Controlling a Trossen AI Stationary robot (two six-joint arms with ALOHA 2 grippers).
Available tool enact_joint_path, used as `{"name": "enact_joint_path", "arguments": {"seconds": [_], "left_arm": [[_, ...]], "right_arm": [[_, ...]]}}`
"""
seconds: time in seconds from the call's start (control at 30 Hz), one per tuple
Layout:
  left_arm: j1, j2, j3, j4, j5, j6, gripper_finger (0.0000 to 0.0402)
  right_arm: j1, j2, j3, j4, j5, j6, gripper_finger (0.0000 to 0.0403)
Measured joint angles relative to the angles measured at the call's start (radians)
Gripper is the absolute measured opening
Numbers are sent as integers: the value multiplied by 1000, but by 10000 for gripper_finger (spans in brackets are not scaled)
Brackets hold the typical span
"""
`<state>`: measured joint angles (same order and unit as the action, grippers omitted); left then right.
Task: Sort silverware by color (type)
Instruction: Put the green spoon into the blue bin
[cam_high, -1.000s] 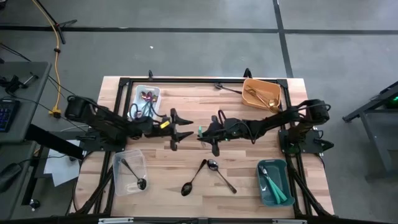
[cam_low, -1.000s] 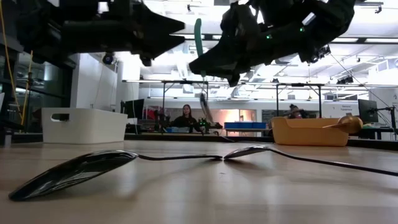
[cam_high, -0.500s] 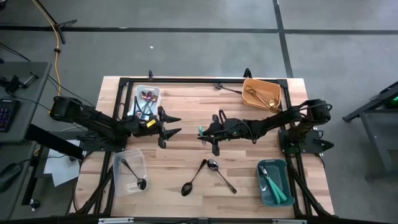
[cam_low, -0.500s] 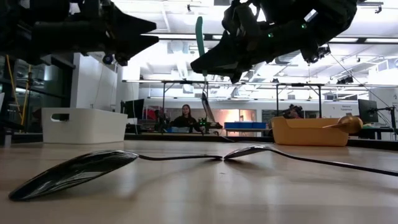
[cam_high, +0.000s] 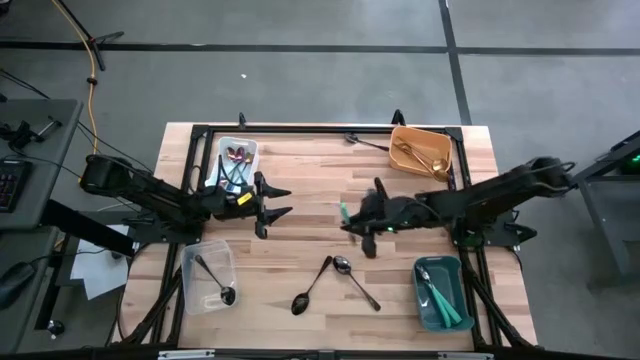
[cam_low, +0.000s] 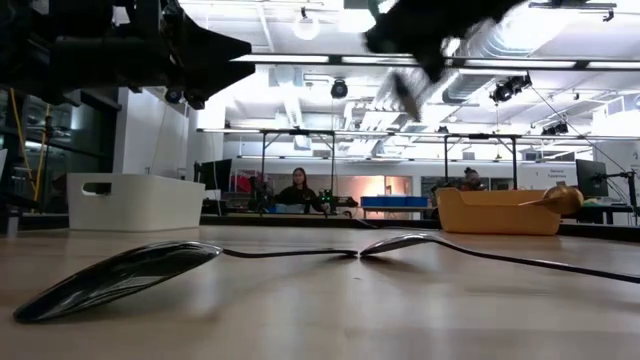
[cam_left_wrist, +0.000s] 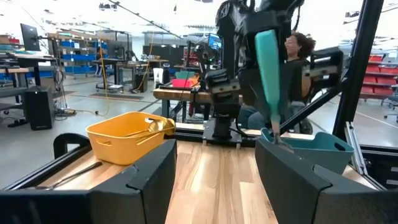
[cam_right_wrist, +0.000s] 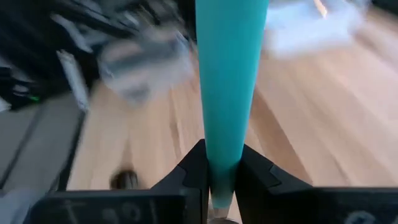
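My right gripper hangs over the table's middle, shut on a piece of silverware with a teal handle. My left gripper stands open and holds nothing, left of centre beside the white bin, which holds iridescent pieces. Two spoons lie flat on the wood near the front edge, one's handle meeting the other's bowl in the low view. A clear bin holds a black spoon, an orange bin gold pieces, and a teal bin teal-handled pieces. My right gripper pinches the teal handle at its narrow end between its two fingers. The fingers come from the table's right side, slanting a little downward, and lie across the piece. It is lifted clear of the table, teal end up and thin metal end hanging below.
A black frame runs around the tabletop's edges. Bare wood lies between the two grippers and in front of the orange bin. A person sits in the room far behind the table.
My right gripper has risen and gone toward the table's right edge with the teal-handled piece, rolling as it went; the piece stays clear of the table. My left gripper first drew back toward the left edge, then kept still, open throughout.
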<state>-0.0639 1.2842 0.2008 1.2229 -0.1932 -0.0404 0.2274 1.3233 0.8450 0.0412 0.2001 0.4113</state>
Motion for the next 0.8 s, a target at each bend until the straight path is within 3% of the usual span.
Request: {"name": "enact_joint_path", "arguments": {"seconds": [0.13,0.37,0.53,0.63,0.8], "left_arm": [[0,0,0,0,0,0,211],[0,0,3,1,0,0,211],[0,0,3,-1,0,-13,211],[0,0,3,-5,0,-36,211],[0,0,3,-5,0,-35,211]], "right_arm": [[107,-36,115,-437,72,279,43],[353,5,343,-979,17,811,43],[540,59,405,-1168,-48,1216,43],[627,105,406,-1237,-148,1432,43],[712,188,406,-1278,-300,1607,43]]}}
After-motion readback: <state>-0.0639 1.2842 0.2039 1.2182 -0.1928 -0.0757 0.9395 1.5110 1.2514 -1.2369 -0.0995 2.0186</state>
